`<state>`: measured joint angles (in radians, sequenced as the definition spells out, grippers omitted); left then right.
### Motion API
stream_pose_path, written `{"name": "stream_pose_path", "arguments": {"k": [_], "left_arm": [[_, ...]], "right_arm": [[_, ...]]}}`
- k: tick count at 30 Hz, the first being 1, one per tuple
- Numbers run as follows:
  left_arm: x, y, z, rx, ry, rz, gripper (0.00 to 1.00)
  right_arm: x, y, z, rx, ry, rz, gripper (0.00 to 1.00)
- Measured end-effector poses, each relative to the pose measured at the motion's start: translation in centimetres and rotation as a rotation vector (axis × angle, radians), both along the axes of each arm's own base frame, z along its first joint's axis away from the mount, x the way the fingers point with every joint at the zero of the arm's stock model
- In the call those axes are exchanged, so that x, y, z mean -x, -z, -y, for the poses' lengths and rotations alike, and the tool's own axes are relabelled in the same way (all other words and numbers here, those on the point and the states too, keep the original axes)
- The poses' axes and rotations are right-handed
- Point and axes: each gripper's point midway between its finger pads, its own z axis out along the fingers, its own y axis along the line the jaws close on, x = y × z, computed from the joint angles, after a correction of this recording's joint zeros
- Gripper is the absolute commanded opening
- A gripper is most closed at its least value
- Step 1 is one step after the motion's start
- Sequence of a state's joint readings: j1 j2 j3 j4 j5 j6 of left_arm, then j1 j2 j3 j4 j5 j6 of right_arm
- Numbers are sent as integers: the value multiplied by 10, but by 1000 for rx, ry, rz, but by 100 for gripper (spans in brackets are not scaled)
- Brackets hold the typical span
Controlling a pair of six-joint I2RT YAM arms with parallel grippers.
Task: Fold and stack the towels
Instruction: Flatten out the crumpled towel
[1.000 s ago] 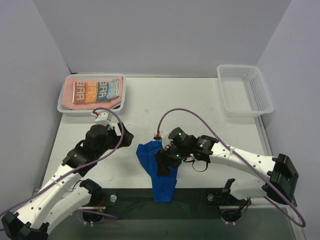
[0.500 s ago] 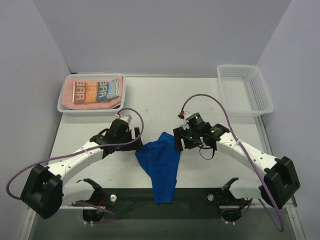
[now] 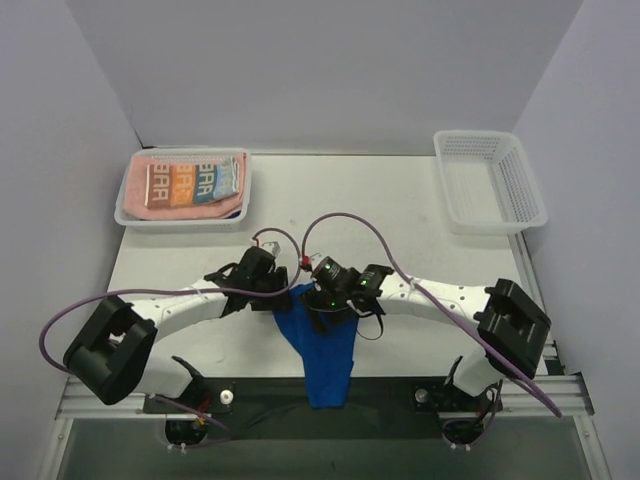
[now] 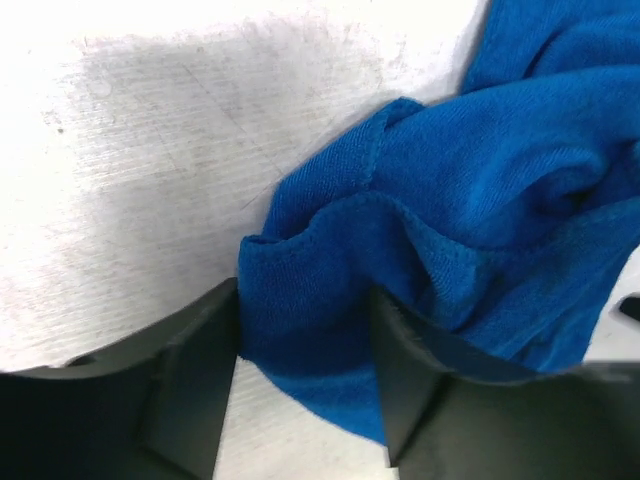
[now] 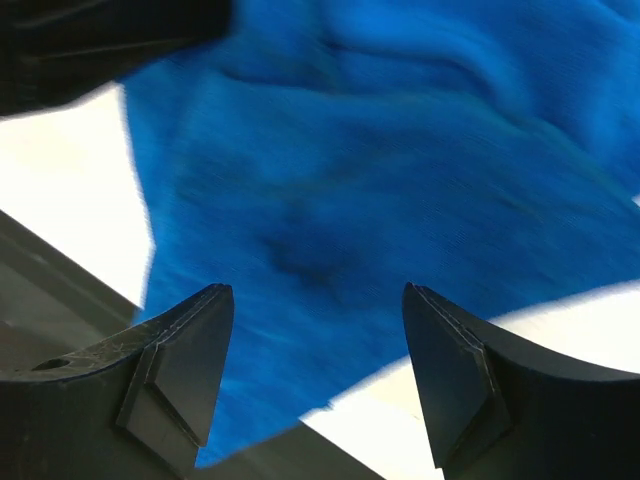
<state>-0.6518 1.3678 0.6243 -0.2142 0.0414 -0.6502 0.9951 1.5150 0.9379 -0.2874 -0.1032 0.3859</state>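
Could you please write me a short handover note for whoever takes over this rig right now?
Left tool: a bunched edge of the blue towel sits between its fingers; a firm grip is not certain.
Right tool: open, over the same towel.
Blue towel: crumpled and unfolded at the near middle of the table.
Done: the lettered towel lies folded on the pink towel in the left basket.
Left: spread and fold the blue towel, then stack it with the others.
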Motion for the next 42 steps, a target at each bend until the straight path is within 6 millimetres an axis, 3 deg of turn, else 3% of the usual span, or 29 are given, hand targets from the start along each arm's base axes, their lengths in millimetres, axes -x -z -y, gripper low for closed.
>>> {"name": "stream_pose_path", "arguments": {"k": [1,3,4,6,8,9,12,14,16,19,21,23,25,27,30,33,35,39,42], "left_arm": [[0,1,1,3,-1,1,46],[-1,3,0,9,-21,1,31],[0,5,-1,7,-28,-2,17],[1,8,-3,3,-39,-6,4],[1,8,-4,4,-50,1,0],[1,8,-6,3,-55,6,0],[1,7,-13,-13,-74,27,0],[-1,3,-21,-24,-96,45,0],[-8,-3,-32,-26,-131,64,0],[-21,-15,-56,-7,-220,92,0],[-23,-28,-54,68,-229,102,0],[-24,-47,-44,144,-208,137,0],[-28,-68,-34,216,-184,184,0],[-34,-72,-45,192,-216,215,0],[-33,-57,-64,131,-277,180,0],[-18,-38,-69,105,-276,119,0],[-10,-31,-69,98,-271,88,0],[-4,-30,-67,99,-259,68,0],[2,-35,-66,115,-251,63,0]], "right_arm": [[1,1,-7,0,-10,1,69],[4,6,-18,10,-22,-2,68],[5,9,-22,19,-25,-6,67],[8,20,-24,44,-26,-22,64],[11,32,-24,74,-27,-37,55],[11,37,-23,87,-24,-37,34],[6,42,-20,102,5,-15,4],[2,43,-14,95,45,-7,2],[-7,41,4,94,103,9,2],[-30,31,50,77,262,39,2],[-55,7,66,-36,381,88,4],[-79,-32,76,-178,465,165,9],[-89,-63,88,-277,517,226,25],[-96,-75,119,-260,600,295,44],[-96,-71,152,-184,667,315,48],[-82,-55,146,-126,598,258,48],[-69,-46,130,-101,514,225,48],[-46,-23,103,-44,372,151,50],[-39,-2,96,19,334,92,55]]}}
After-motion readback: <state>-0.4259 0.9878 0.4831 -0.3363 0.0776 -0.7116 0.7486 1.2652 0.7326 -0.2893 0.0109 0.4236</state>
